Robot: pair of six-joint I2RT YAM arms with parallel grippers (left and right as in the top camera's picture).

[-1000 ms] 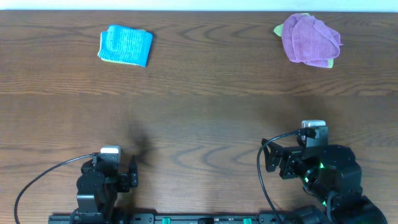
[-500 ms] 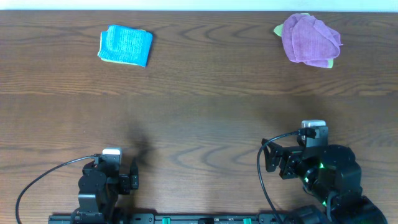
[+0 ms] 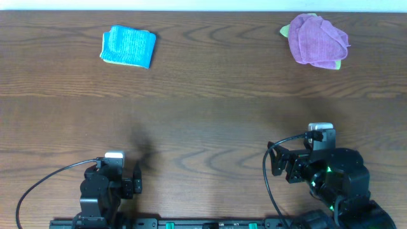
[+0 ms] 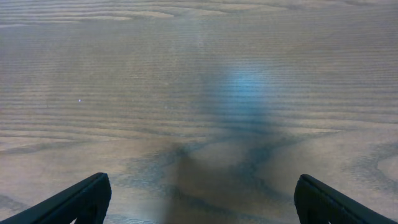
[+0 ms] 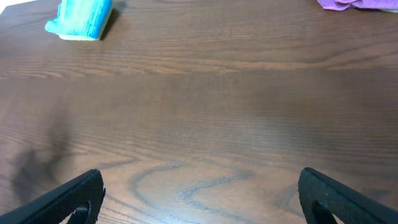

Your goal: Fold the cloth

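The purple cloth lies bunched and rumpled at the far right of the brown wooden surface, close to its back edge. Slivers of pale green show from under its left and lower right sides (whether that is a second cloth or a lining, I cannot tell). The blue cloth sits at the far left, also near the back edge, as a neat, slightly skewed rectangle lying flat. The two cloths are well apart, with bare wood between them.

Both arms are at the near edge, far from either cloth. The left arm sits low at the near left, with a black cable looping off to its left. The right arm sits at the near right, with a small green light glowing on its body.

In the left wrist view the jaws stand wide apart: the dark fingertips show only at the two lower corners, with nothing but wood grain and a soft shadow between them. The right wrist view shows the same, its fingertips spread to the lower corners and holding nothing. Far ahead in that view, the blue cloth lies at the upper left, and an edge of the purple cloth shows at the upper right.
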